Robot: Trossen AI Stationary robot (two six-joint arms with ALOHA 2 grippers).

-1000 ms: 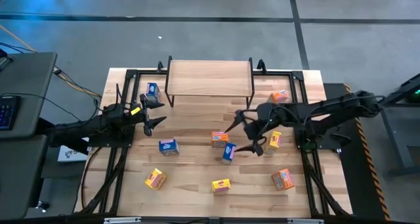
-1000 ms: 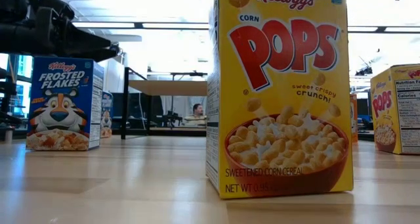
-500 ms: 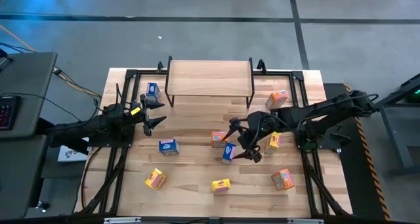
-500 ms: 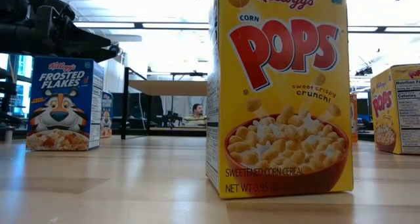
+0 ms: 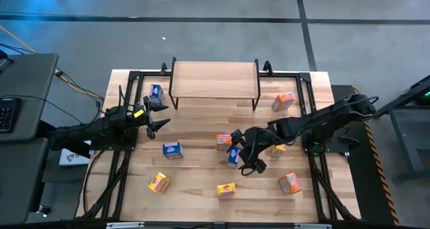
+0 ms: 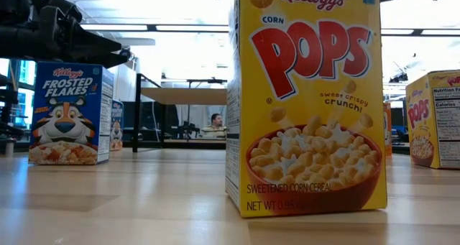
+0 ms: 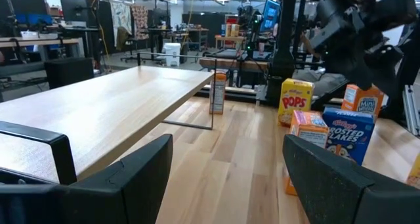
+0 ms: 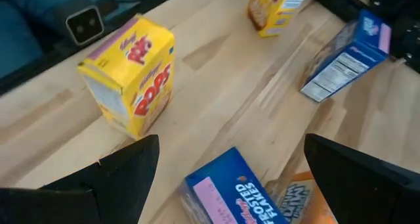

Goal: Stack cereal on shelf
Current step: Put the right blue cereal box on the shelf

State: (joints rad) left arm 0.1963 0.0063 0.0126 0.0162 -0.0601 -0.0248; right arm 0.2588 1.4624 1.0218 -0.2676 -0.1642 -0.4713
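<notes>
The right pincer (image 5: 244, 152) hangs with its fingers spread wide over a blue cereal box (image 5: 233, 156) near the middle of the counter (image 5: 201, 182); an orange box (image 5: 224, 142) stands just beside. The left pincer (image 5: 160, 114), also spread, waits at the left, near the shelf (image 5: 213, 79).

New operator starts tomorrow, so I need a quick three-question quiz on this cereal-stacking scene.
1. True or false: the shelf top holds no cereal boxes.
2. Which claw hovers over the blue box at mid-table: A left, B right?
3. Fill in: the right claw has its jaws ____.

Key: 1 true; 2 B, while the left claw waits near the table's left edge; 3 open.
</notes>
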